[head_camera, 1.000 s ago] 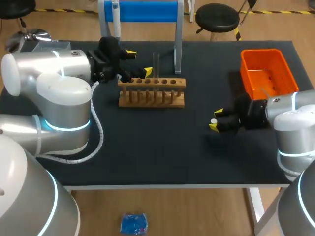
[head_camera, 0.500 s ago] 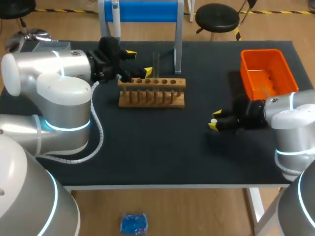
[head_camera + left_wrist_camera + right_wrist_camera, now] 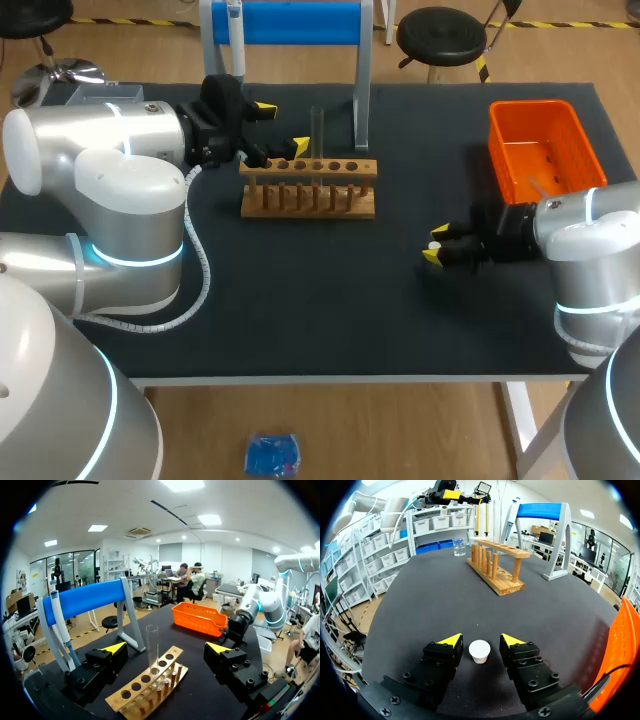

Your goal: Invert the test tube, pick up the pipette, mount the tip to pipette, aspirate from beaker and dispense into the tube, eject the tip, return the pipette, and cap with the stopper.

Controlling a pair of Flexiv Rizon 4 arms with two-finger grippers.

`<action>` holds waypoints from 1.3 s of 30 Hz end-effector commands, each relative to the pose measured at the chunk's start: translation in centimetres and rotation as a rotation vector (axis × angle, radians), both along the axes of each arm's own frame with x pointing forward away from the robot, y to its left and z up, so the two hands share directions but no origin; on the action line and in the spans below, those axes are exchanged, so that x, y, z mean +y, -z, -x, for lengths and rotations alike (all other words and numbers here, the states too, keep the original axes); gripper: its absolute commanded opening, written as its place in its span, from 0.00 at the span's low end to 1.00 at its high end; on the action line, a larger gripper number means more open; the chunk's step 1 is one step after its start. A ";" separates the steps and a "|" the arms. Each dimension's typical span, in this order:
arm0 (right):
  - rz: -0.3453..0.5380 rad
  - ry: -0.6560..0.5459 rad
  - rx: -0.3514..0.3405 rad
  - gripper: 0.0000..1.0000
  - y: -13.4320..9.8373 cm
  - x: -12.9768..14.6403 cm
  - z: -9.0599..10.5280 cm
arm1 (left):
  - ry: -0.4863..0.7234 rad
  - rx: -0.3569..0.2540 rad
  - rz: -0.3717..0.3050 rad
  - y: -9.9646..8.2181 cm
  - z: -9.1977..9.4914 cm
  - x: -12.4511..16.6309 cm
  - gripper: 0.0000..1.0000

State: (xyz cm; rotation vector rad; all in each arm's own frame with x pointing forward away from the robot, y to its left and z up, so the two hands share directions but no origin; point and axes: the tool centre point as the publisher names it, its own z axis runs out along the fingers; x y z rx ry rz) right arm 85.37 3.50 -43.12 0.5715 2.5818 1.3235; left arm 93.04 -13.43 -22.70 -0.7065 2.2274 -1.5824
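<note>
Right pincer (image 3: pixel 481 640) shifted slightly | open astride stopper (image 3: pixel 479 652) | left pincer (image 3: pixel 166 648) wide open

Right gripper (image 3: pixel 481 640), fingers apart, white stopper (image 3: pixel 479 651) between them touching neither, wooden rack (image 3: pixel 496 566) well ahead, glass beaker (image 3: pixel 459 547) beyond it, orange bin (image 3: pixel 621 642) beside the claw, black table (image 3: pixel 410 610)

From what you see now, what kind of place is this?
Probably a lab bench for robot pipetting practice: a wooden rack holds an upright glass test tube, a blue pipette stand rises behind it, and a small beaker stands nearby.
</note>
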 end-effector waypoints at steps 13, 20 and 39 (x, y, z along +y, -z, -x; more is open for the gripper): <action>0.004 0.009 -0.017 0.44 0.3 0.0 0.3 | -0.004 -0.003 0.003 0.1 0.1 -0.1 1.00; 0.003 0.017 -0.017 0.31 0.3 -0.2 0.3 | -0.004 -0.003 0.003 0.1 0.1 -0.1 1.00; -0.004 0.025 -0.022 0.00 -0.5 -0.1 0.3 | -0.004 -0.003 0.003 0.1 0.1 -0.1 1.00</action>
